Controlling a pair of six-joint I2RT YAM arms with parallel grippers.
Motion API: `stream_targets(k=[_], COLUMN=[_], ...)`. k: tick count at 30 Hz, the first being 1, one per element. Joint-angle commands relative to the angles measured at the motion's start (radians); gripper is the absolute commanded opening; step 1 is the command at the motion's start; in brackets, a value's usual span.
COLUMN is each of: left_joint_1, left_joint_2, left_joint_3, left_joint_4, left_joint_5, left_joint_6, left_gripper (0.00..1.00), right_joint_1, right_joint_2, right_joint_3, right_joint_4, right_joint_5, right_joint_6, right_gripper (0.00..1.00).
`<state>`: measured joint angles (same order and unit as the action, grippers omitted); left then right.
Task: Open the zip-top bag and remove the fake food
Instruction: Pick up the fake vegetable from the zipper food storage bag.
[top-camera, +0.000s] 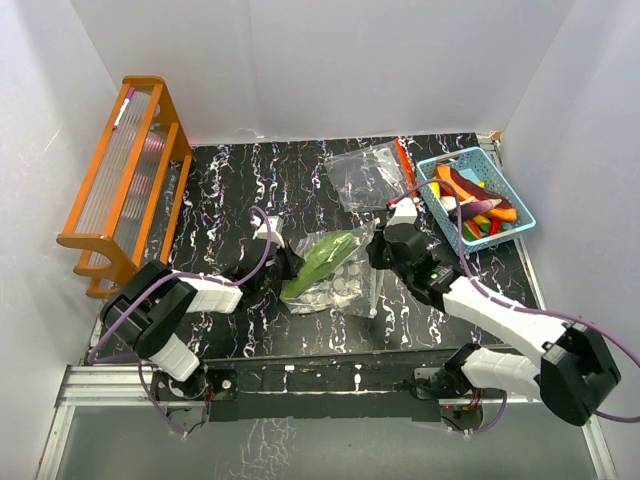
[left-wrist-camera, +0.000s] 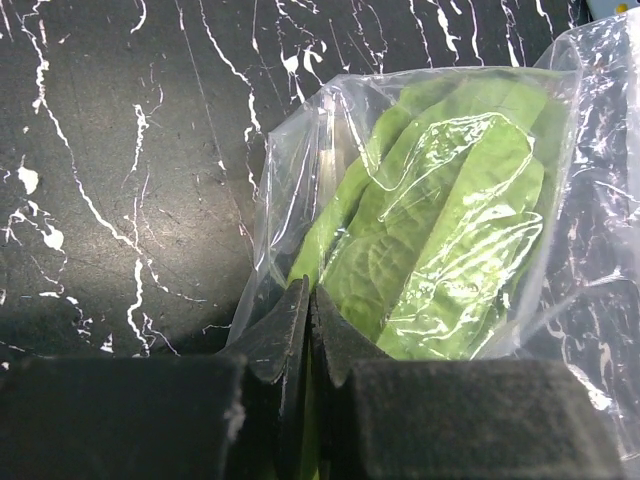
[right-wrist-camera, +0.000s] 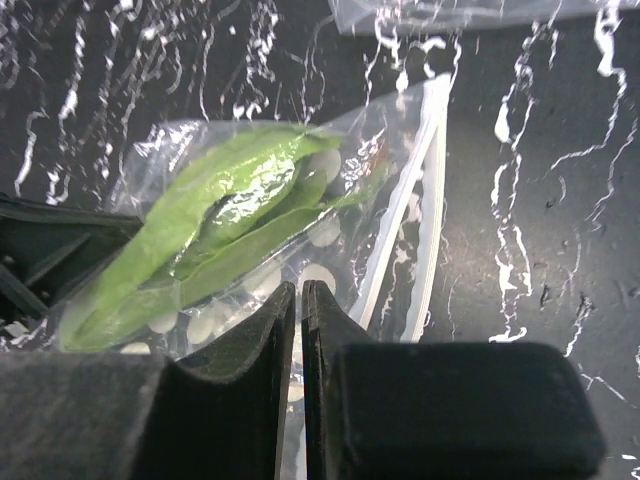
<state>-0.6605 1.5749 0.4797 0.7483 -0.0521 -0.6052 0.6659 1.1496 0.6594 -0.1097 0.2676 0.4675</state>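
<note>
The clear zip-top bag (top-camera: 345, 275) lies mid-table with a long green leafy piece of fake food (top-camera: 322, 256) inside. My left gripper (top-camera: 290, 264) is shut on the bag's left end; in the left wrist view its jaws (left-wrist-camera: 311, 300) pinch the plastic in front of the green leaf (left-wrist-camera: 440, 240). My right gripper (top-camera: 378, 252) is at the bag's right side, its jaws (right-wrist-camera: 299, 295) shut on nothing above the clear film beside the white zip strips (right-wrist-camera: 420, 230). The leaf (right-wrist-camera: 220, 205) lies just beyond them. Round pale spots show through the bag (right-wrist-camera: 320, 232).
A second clear bag (top-camera: 365, 172) lies at the back. A light-blue basket (top-camera: 455, 160) holding several colourful toy foods stands at the back right. An orange wooden rack (top-camera: 125, 180) stands along the left wall. White walls enclose the black marbled table (top-camera: 240, 190).
</note>
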Motion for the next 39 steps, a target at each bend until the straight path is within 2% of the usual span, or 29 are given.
stream_targets(k=[1,17,24,27,31,34,39], left_joint_1=[-0.005,-0.01,-0.01,-0.01,-0.01,-0.01,-0.012], left_joint_2=[-0.031,-0.028,-0.024,-0.021,-0.016,-0.016,-0.025], left_joint_3=[0.002,0.025,0.029,0.033,0.035,0.033,0.025], left_joint_4=[-0.025,-0.035,-0.032,-0.033,-0.031,-0.03,-0.031], left_joint_5=[-0.016,-0.01,-0.008,-0.004,-0.002,0.0,0.006], left_joint_6=[-0.002,0.011,0.01,0.01,0.011,0.008,0.01], left_gripper=[0.0,0.0,0.0,0.0,0.0,0.0,0.0], right_joint_1=[0.001,-0.036,-0.09,-0.089,-0.089,-0.09,-0.097], right_joint_2=[-0.063,-0.016,-0.025,-0.016,0.021,0.056,0.098], right_joint_3=[0.042,0.013,-0.012,-0.023,-0.042,-0.08,-0.13], right_joint_4=[-0.034,-0.105,-0.102,-0.076,0.025,0.144,0.344], right_joint_5=[0.069,0.122,0.061,0.005,-0.201,-0.331,-0.411], right_joint_6=[-0.035,-0.028,-0.032,-0.032,-0.064,-0.029,0.044], right_gripper=[0.12,0.12,0.12,0.12,0.13,0.13,0.13])
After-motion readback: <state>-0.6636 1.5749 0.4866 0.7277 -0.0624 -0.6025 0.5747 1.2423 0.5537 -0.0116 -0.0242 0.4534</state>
